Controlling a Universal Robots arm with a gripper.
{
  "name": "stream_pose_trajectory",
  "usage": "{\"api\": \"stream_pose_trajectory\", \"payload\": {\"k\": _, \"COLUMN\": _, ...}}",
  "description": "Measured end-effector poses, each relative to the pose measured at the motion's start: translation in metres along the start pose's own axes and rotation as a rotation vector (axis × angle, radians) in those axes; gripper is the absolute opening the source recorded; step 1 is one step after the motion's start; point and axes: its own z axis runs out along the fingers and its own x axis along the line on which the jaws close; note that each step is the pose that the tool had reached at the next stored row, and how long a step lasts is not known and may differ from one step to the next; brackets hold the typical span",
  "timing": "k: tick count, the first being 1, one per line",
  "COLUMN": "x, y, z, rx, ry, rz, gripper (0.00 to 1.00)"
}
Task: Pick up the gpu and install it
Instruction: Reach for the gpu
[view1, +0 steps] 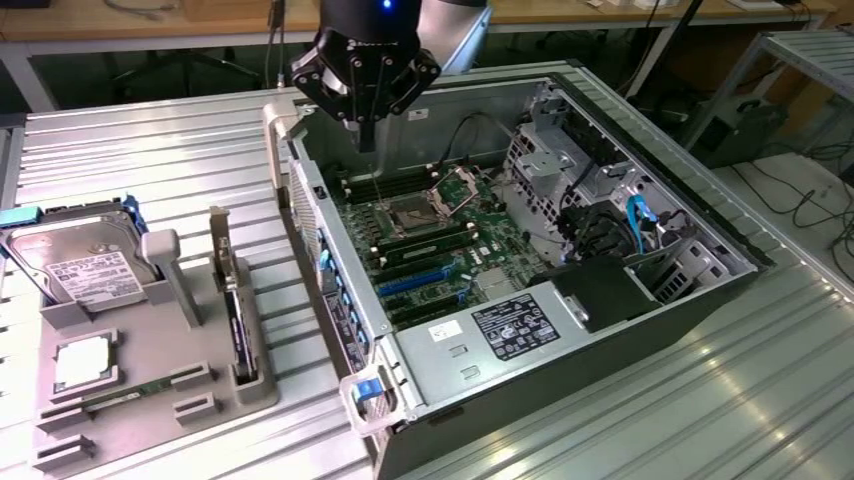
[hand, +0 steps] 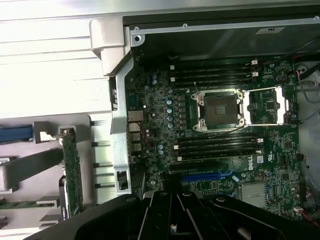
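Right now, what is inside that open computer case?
Inside the computer case lies a green motherboard with a processor socket, blue slots and a labelled silver power supply. Whatever lies under that supply is covered.

Exterior high, wrist nearer, both facing motherboard.

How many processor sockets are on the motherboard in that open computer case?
1: one socket mid-board between the memory slot banks, its open load plate directly beside it. None looks hidden.
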Motion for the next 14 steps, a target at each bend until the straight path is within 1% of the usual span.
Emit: {"api": "stream_pose_trajectory", "payload": {"k": 14, "x": 0.0070, "y": -0.0006, "z": -0.0001, "rx": 0.0000, "ry": 0.0003, "rz": 0.000, "gripper": 0.11}}
